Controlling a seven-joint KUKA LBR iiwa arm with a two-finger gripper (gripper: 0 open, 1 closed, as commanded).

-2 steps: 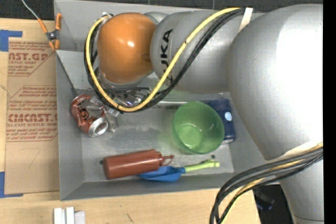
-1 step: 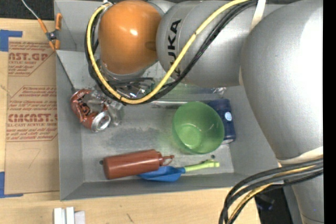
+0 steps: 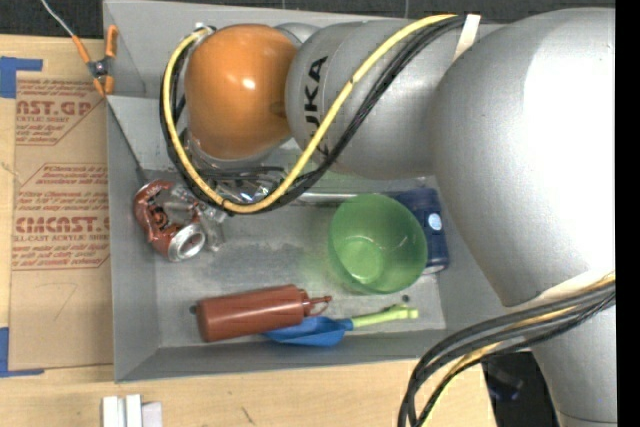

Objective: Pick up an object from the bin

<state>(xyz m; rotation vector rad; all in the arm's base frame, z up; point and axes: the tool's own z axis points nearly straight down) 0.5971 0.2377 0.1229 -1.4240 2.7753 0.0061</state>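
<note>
Over the top left part of the grey bin (image 3: 130,315), the robot's big silver arm (image 3: 420,105) comes across from the right. Its round orange cover (image 3: 240,85) sits at the end, with yellow and black cables (image 3: 330,130) looped round it. Under the cover you can see some shiny metal of the tool (image 3: 235,183), low near the bin floor. The cover hides the rest, so I cannot tell if the tool is apart or together, or if it has anything in it.

The thing closest to the tool is a squashed can (image 3: 165,220), red and silver. It lies by the left wall of the bin, just below and to the left of the tool. I cannot tell if they touch.

A green bowl (image 3: 378,240) stands open side up in the middle right of the bin. A dark blue thing (image 3: 432,227) peeks out from behind it on the right. Near the front wall a red-brown bottle (image 3: 255,312) lies on its side, cap pointing right. Just beside it lies a blue spoon (image 3: 310,332) with a light green handle (image 3: 385,318).
</note>
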